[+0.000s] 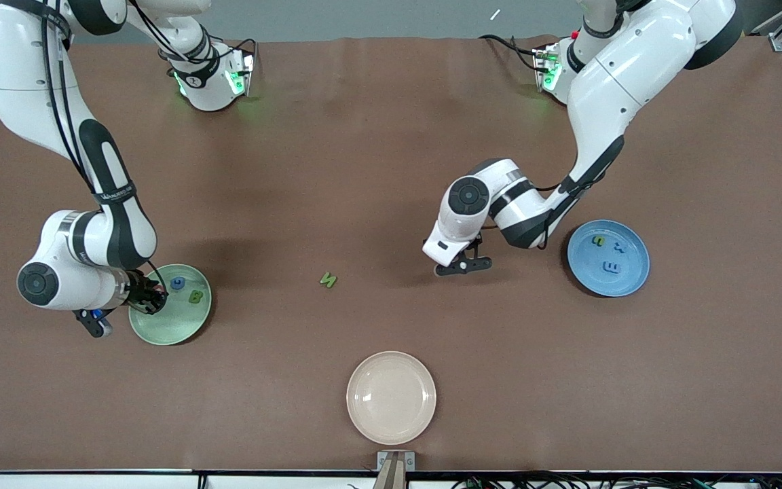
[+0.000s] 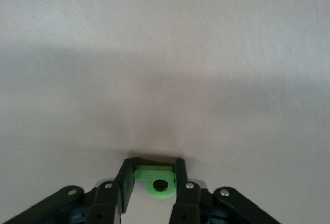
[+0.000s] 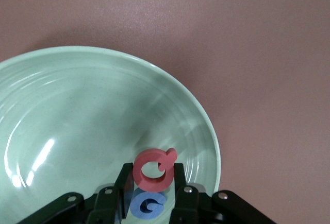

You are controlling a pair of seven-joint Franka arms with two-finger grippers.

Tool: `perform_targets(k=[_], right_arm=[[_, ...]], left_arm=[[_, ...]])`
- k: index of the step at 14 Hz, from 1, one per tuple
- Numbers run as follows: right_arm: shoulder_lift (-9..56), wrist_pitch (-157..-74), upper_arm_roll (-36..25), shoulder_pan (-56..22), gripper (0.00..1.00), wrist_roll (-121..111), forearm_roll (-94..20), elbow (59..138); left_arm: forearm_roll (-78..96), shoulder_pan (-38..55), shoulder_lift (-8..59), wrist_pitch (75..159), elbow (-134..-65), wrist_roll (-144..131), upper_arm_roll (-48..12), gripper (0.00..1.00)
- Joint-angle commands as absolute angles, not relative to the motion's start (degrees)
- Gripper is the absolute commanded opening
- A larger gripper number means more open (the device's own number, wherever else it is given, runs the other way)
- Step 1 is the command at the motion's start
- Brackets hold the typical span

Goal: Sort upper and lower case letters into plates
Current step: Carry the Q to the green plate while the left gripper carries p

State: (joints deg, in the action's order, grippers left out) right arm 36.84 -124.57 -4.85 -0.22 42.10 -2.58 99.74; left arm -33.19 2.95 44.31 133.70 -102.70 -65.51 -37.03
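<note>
The right gripper (image 1: 153,293), arm bent low, hangs over the mint plate (image 1: 180,326); the left gripper (image 1: 462,265) is beside the blue plate (image 1: 625,282). Left wrist view: fingers clamp a green letter (image 2: 156,180). Right wrist view: fingers pinch a red letter (image 3: 153,170) above a blue letter (image 3: 148,204).

You've got two glossy white arms with black joint bands and round black caps at the wrists. Black cables trail down the right arm, which bears small light lettering on one band. Green lights glow at both bases. Each gripper is black, its finger links pinned with silver screws.
</note>
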Motion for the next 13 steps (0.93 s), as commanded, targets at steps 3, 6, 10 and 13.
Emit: perform_targets(k=[3,6,10,13], right_arm=[[37.1,-125.6,-3.8,0.7,0.11,42.0,-2.4,100.5],[37.0,-124.9,-3.8,0.6,0.37,40.5,-2.4,100.5],[36.7,-124.6,-3.9,0.4,0.55,37.9,-1.8,100.3],[36.3,-117.3,-3.9,0.1,0.59,38.2,-1.8,95.9]], left_arm=[[-32.3,-6.6,36.8,129.2,-105.4,-56.1,-41.1,0.17],[-32.3,-22.7,35.5,124.4,-109.2,-44.9,-51.5,0.15],[-35.1,-44.3,35.1,123.4,-117.2,-29.8,-61.6,0.15],[-42.8,-52.6,35.8,124.1,-121.4,-21.8,-61.9,0.15]])
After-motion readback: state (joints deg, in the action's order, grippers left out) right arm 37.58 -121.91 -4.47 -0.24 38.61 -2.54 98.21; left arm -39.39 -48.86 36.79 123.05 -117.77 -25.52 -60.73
